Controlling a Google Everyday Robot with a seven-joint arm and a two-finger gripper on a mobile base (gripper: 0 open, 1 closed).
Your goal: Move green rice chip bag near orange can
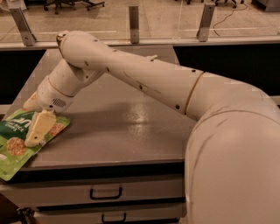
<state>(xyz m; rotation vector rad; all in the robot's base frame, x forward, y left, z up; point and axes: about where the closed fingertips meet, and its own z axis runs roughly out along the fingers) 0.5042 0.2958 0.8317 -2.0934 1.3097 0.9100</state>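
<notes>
Item 1. Arm: cream-white, jointed. Its bulkiest segment was seen nearest, filling the lower right, and from there it was stretched up and leftward across the table.

Item 2. Drawers: two were seen beneath the table's front edge, each fitted with a dark handle.

Item 3. Green rice chip bag: bright green, with white lettering and pictured tan round chips. It was laid flat at the table's front left corner, its lower end reaching past the front edge and its left side cut off by the picture's border.

Item 4. Gripper: cream-coloured. It was pointed downward at the arm's end, set directly upon the bag's upper right portion and touching it. It was about a third open and closing; whether the bag was held could not be told.

Item 5. Table: grey, with a dull sheen. It ran from the drawers back to a low ledge.

Item 6. Posts: three metal uprights were set along the ledge with glass panels between them.

Item 7. Floor: pale. It was seen through the glass, farthest off, with chair bases standing at the top left.
</notes>
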